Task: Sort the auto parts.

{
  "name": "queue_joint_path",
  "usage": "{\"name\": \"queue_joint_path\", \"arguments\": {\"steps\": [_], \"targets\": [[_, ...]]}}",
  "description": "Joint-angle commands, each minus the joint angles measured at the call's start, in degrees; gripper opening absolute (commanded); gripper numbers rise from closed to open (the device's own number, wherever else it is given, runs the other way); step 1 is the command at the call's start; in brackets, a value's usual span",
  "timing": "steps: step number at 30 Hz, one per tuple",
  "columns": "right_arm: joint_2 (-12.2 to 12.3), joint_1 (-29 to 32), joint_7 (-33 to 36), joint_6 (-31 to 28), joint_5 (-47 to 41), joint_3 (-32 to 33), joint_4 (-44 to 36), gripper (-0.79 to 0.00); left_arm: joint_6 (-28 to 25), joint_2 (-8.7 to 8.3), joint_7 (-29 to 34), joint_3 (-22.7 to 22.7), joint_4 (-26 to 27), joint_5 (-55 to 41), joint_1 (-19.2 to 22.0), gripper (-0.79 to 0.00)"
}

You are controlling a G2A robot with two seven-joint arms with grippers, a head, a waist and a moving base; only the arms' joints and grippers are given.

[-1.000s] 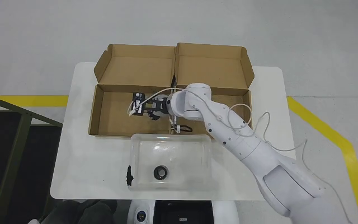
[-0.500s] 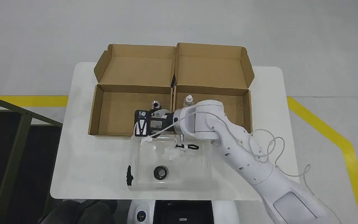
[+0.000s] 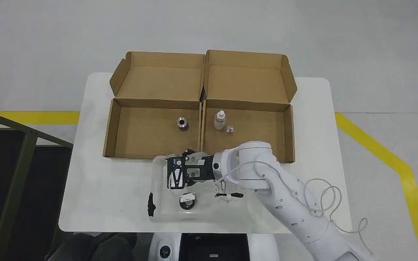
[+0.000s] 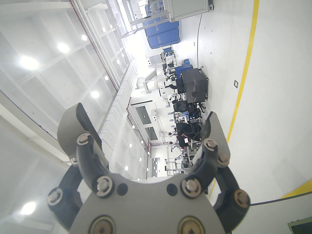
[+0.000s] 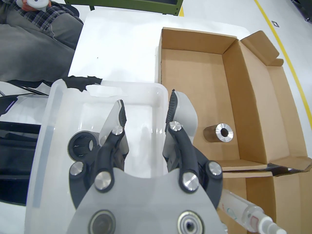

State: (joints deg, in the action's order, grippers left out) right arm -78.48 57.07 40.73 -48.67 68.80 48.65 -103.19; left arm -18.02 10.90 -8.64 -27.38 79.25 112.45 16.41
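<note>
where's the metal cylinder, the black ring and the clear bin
metal cylinder [image 5: 219, 135], right wrist view, shiny end face beside the bore
black ring [image 5: 79, 147], right wrist view, its dark body
clear bin [image 5: 141, 93], right wrist view, far wall below the rim

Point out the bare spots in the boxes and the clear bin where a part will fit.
Left cardboard box: bare floor from its left wall to the metal bushing. Right cardboard box: bare to the right of the white bottle and small metal part. Clear bin: crowded, with the black ring beside the open right gripper.
</note>
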Motion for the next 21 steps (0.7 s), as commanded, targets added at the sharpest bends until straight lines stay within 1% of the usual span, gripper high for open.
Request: {"name": "queue_joint_path", "arguments": {"steps": [1, 11, 21], "targets": [[0.4, 1.7, 0.5, -0.7, 0.0, 0.1, -1.4, -0.459, 0.0, 0.0, 0.0, 0.0, 0.0, 0.0, 0.0, 0.0], [2.8, 9.3, 2.5, -3.7, 0.8, 1.4, -6.1, -0.443, 0.0, 0.0, 0.0, 0.0, 0.0, 0.0, 0.0, 0.0], [4.4, 12.5, 2.7, -5.4, 2.1, 2.1, -7.5, -0.416, 0.0, 0.0, 0.0, 0.0, 0.0, 0.0, 0.0, 0.0]]}}
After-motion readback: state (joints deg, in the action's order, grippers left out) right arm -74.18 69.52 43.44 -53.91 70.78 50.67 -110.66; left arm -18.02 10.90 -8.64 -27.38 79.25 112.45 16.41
